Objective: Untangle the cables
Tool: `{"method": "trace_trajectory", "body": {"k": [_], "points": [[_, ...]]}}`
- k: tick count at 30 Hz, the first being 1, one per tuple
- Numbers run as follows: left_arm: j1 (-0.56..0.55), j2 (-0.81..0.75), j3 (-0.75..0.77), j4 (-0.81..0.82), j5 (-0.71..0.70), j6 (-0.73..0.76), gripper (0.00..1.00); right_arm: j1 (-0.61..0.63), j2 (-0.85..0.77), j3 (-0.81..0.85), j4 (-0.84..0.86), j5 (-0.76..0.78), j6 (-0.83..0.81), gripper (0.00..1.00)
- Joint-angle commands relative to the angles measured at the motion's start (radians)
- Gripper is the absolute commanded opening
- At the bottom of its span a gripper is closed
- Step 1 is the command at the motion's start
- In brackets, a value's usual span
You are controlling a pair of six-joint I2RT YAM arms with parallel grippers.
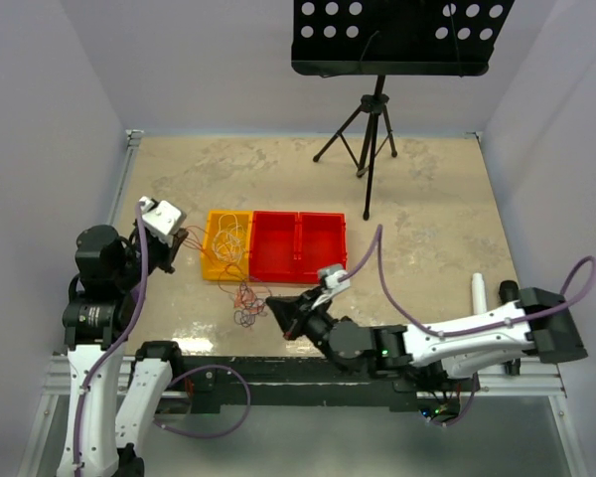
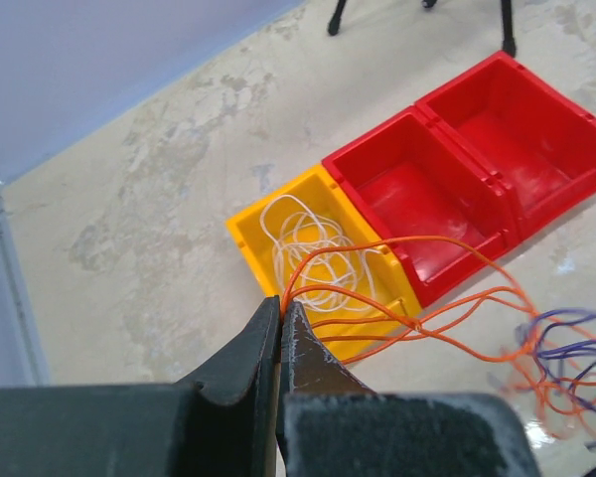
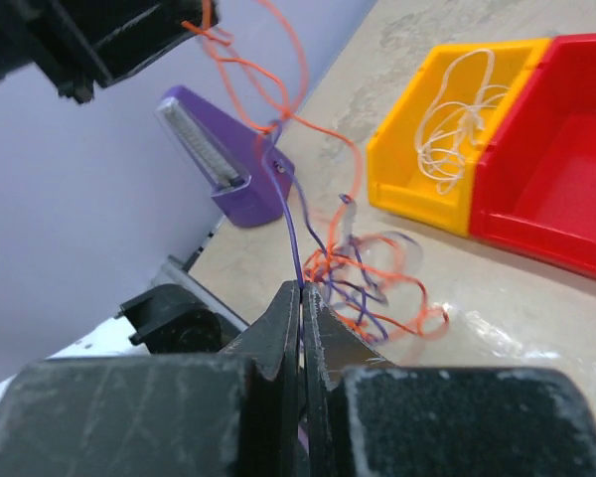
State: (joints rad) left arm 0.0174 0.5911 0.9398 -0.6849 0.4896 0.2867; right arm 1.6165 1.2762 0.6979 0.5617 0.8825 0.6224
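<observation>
A tangle of thin orange and purple cables (image 1: 246, 303) hangs in the air in front of the yellow bin (image 1: 211, 260). A white cable (image 2: 313, 248) lies coiled inside that bin. My left gripper (image 1: 184, 241) is shut on an orange cable (image 2: 397, 323) that stretches from its tips (image 2: 281, 300) across the bin to the tangle (image 2: 566, 358). My right gripper (image 1: 274, 310) is shut on a purple cable (image 3: 293, 234) at its tips (image 3: 300, 288), right next to the tangle (image 3: 368, 288). The left gripper (image 3: 109, 40) shows top left in the right wrist view, with orange cable hanging from it.
Two joined red bins (image 1: 298, 270) stand to the right of the yellow bin. A music stand's tripod (image 1: 368, 139) stands at the back. A white cylinder (image 1: 480, 291) lies at the right. A purple wedge-shaped object (image 3: 228, 164) shows beyond the tangle.
</observation>
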Motion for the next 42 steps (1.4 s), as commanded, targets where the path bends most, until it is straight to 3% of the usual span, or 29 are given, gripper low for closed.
{"method": "trace_trajectory", "body": {"k": [1, 8, 18, 23, 31, 34, 42], "points": [[-0.002, -0.025, -0.007, 0.078, -0.075, 0.083, 0.00, -0.001, -0.211, -0.057, -0.273, 0.130, 0.201, 0.00], [-0.002, -0.060, -0.090, -0.023, -0.040, 0.322, 0.00, -0.001, -0.449, 0.066, -0.560, 0.373, 0.227, 0.00], [-0.002, -0.117, -0.207, -0.186, -0.049, 0.630, 0.00, -0.001, -0.569, 0.322, -1.006, 0.683, 0.347, 0.00], [-0.002, -0.123, -0.200, -0.287, 0.029, 0.761, 0.00, -0.001, -0.592, 0.420, -1.083, 0.794, 0.336, 0.00], [-0.002, -0.140, -0.219, -0.372, 0.050, 0.887, 0.00, -0.003, -0.595, 0.595, -1.299, 0.914, 0.421, 0.00], [-0.002, -0.140, -0.237, -0.380, 0.017, 0.920, 0.00, -0.001, -0.598, 0.675, -1.465, 0.915, 0.568, 0.00], [-0.004, -0.158, -0.275, -0.412, -0.035, 1.043, 0.00, -0.016, -0.541, 0.784, -1.554, 0.915, 0.556, 0.00]]}}
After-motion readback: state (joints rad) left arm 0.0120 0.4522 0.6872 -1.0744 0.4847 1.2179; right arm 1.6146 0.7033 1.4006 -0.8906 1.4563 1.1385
